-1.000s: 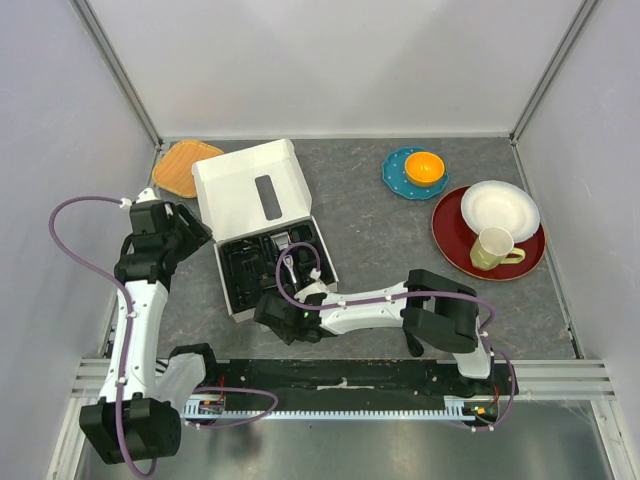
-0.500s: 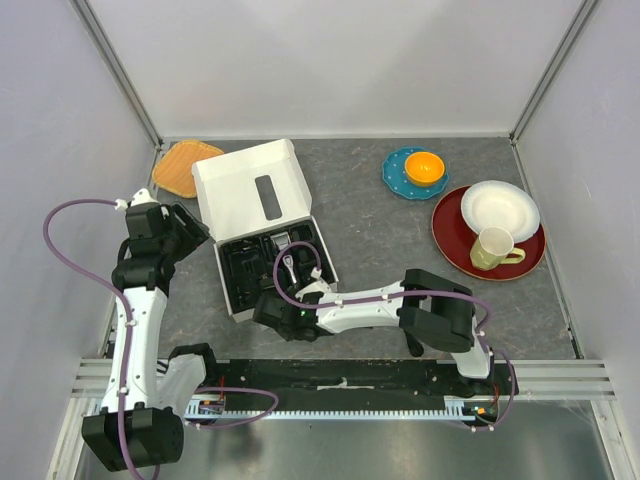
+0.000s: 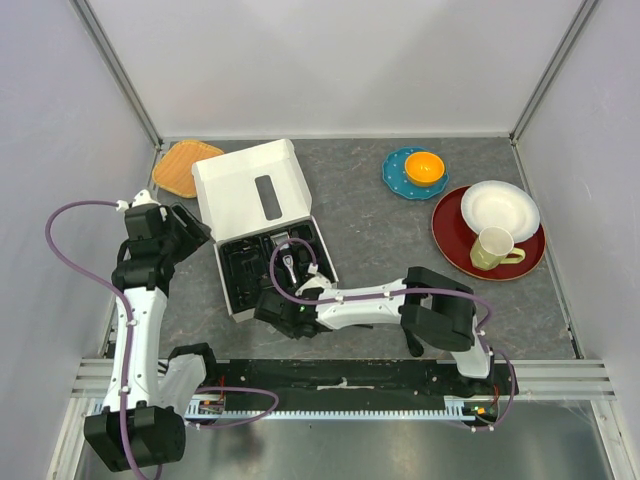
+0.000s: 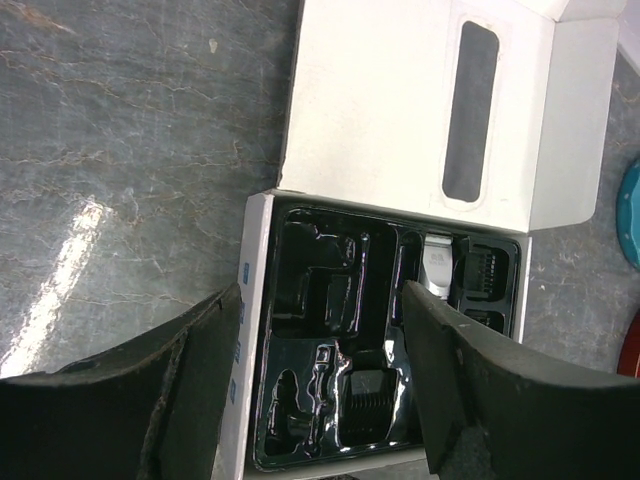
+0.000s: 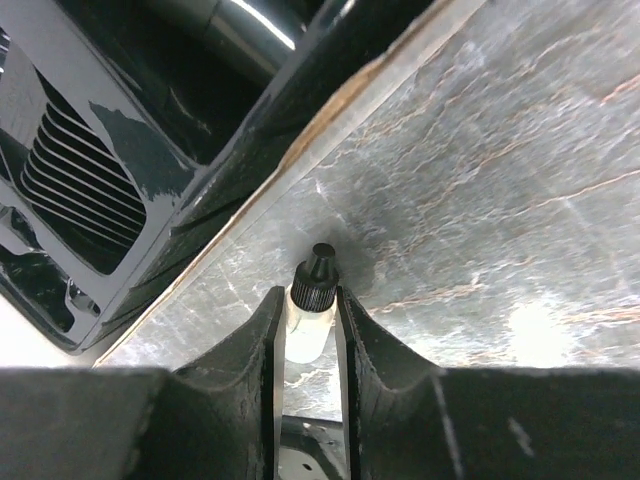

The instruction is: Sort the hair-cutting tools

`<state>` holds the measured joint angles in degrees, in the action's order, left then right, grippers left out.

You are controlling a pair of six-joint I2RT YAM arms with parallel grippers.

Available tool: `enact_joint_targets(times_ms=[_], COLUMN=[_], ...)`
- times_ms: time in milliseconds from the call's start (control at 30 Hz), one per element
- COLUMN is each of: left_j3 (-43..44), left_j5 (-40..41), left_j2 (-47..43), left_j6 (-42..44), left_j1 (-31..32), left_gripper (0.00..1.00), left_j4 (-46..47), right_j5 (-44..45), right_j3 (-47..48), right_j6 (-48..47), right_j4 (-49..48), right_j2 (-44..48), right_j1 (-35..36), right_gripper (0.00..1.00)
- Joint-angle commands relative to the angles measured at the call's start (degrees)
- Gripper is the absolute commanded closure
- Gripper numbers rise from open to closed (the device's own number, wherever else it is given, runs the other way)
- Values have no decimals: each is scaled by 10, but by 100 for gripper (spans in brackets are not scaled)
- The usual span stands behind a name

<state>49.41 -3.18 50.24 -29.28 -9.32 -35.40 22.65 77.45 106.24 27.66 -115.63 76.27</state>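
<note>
Two arms, two different states. My right gripper [image 5: 307,293] sits low over the table [image 3: 370,230], just beside the near edge of the white box [image 3: 250,190], and its jaws are narrow, pressed against both sides of a small bottle [image 5: 316,268] with a pale body and a black cap. The bottle lies on its side between my fingers [image 5: 360,350], its cap poking out beyond the tips, close to the box's side wall but outside it. My left gripper [image 4: 320,290] hangs above the left side of the box with its jaws wide and nothing between them. Looking down through that gap I see the black moulded tray [image 4: 300,300] inside the box. The black-and-silver clipper [image 4: 437,268] lies in a long slot toward the right side of the tray, its silver head pointing at the raised lid. A black comb guard [image 4: 486,266] sits in the compartment just beside the clipper's head, and a second comb guard [image 4: 366,392] lies in a pocket near the tray's front edge. Several other pockets look dark, and I cannot tell what they hold. Well apart on the right of the table are a red plate [image 3: 455,245] carrying a white bowl [image 3: 500,208] and a cup [image 3: 493,248].
</note>
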Motion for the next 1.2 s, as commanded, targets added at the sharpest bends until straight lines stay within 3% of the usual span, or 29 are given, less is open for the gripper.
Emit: enact_joint_targets(times_ms=[0,400,500,667,800,900,1000,1167], left_j3=[-1,1,-4,-7,-6,-4,2,2], left_j5=[-31,-101,-104,-127,-152,-122,-51,-40], left_j2=[-3,15,10,9,16,12,11,14], left_j6=[9,28,32,44,54,48,39,33], left_j1=[-4,-4,-4,-4,-4,-4,-6,-10], left_gripper=[28,30,30,30,30,30,31,31], left_j4=[31,51,51,51,43,34,14,10], right_j5=[3,17,8,-94,-136,-140,-118,-100], right_j3=[-3,-9,37,76,49,47,46,46], right_j6=[-81,-277,-411,-586,-645,-703,-744,-780], right_j4=[69,-11,-57,-174,-272,-303,-312,-321], right_j2=[17,173,152,112,89,71,63,40], right_j1=[-20,-24,-24,-27,-29,-30,-31,-36], right_gripper=[70,73,72,70,70,71,72,71])
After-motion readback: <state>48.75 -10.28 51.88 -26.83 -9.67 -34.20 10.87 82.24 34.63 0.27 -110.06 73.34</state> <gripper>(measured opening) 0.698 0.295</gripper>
